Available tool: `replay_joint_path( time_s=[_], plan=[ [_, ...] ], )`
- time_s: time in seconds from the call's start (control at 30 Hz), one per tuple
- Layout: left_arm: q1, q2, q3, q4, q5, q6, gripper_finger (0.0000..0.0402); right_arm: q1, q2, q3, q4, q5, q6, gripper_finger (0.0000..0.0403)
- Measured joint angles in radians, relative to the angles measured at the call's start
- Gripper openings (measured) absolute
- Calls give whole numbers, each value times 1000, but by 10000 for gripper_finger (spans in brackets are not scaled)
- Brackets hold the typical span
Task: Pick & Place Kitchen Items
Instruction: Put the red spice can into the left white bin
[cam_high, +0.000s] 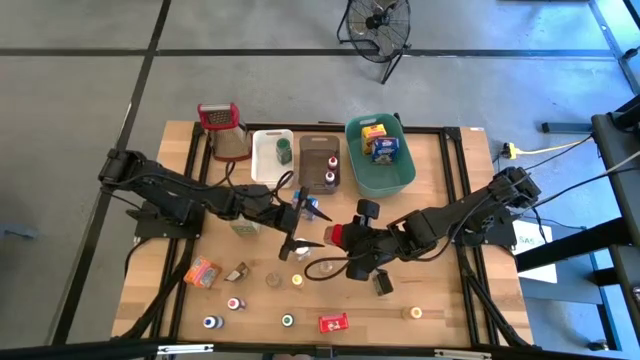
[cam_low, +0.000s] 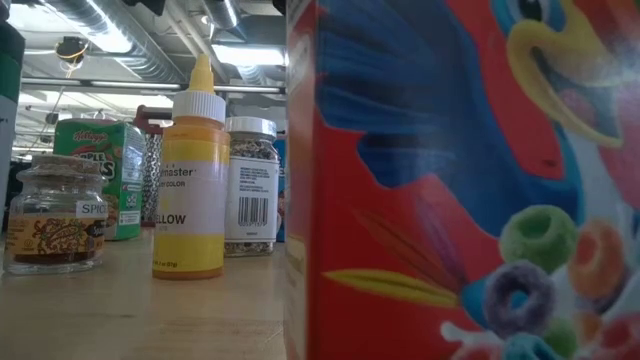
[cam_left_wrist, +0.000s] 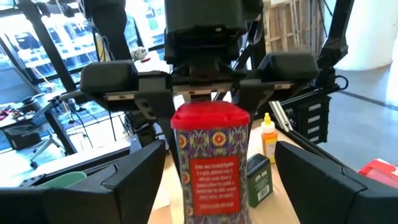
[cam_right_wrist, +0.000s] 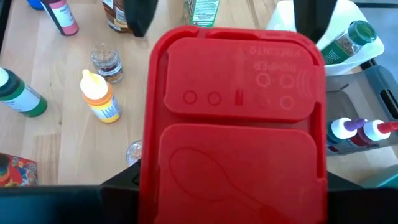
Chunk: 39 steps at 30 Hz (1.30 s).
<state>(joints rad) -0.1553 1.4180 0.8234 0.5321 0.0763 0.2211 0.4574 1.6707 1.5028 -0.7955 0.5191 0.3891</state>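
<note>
1. Wooden table (cam_high: 200, 190) was seen from above, with three bins at its far edge and small bottles and boxes scattered near its front.
2. A red-lidded spice can (cam_left_wrist: 210, 158) was held above mid-table by the right gripper (cam_high: 340, 238), its fingers closed on the can's sides.
3. The left gripper (cam_high: 300, 222), jaws wide and empty, was positioned just beside the can.
4. A handover was judged to be in progress; next, the left fingers would need closing on the can.
</note>
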Motion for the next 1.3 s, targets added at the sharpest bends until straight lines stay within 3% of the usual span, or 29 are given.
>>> replay_joint_path(
  time_s=[0.37, 1.3],
  plan=[
    [4, 111, 0, 128, -51, -17, 299, -22, 0, 0, 16, -8, -42, 191],
    [28, 114, 0, 181, -53, 28, 299, -31, 0, 0, 21, -28, -57, 188]
  ],
)
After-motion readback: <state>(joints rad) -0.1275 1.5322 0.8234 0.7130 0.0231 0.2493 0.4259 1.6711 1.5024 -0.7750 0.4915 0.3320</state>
